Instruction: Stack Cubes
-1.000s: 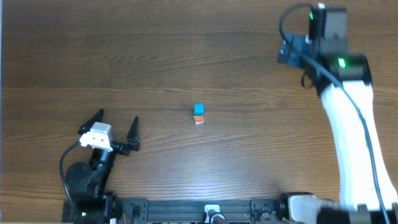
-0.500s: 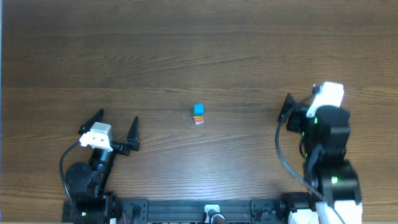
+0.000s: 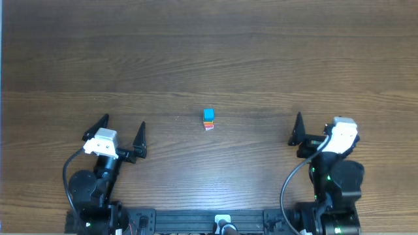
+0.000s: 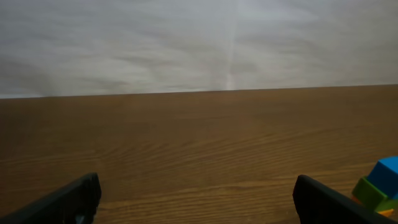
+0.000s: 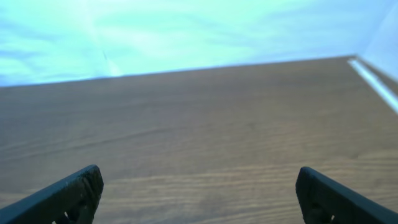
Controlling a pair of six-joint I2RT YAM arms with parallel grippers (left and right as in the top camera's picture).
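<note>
Midway across the wooden table (image 3: 209,46), somewhat nearer the arms' side than the far edge, stands the cube stack (image 3: 208,120), a slim upright column. From above, its blue cube (image 3: 208,115) sits on top, with orange and a pale sliver showing at the column's near foot. The left wrist view catches it off to the right: blue uppermost, a green cube (image 4: 370,191) under it, and an orange cube (image 4: 390,213) below that, cut by the frame.

The left gripper (image 3: 120,132) rests near-left of the stack, well apart from it, its two dark fingers spread wide and holding nothing. The right gripper (image 5: 198,180) sits near-right, about as far off on the other side, its fingers likewise spread wide with only wood between them. Both point toward the far side.

Plain wood grain lies between each gripper and the stack. A broad band of the same wood stretches from the stack to the far edge, where a white wall (image 4: 199,43) rises. Along the table's right edge, seen from the right wrist, runs a pale strip (image 5: 375,79). A dark rail (image 3: 209,219) with the arm bases lines the near edge.
</note>
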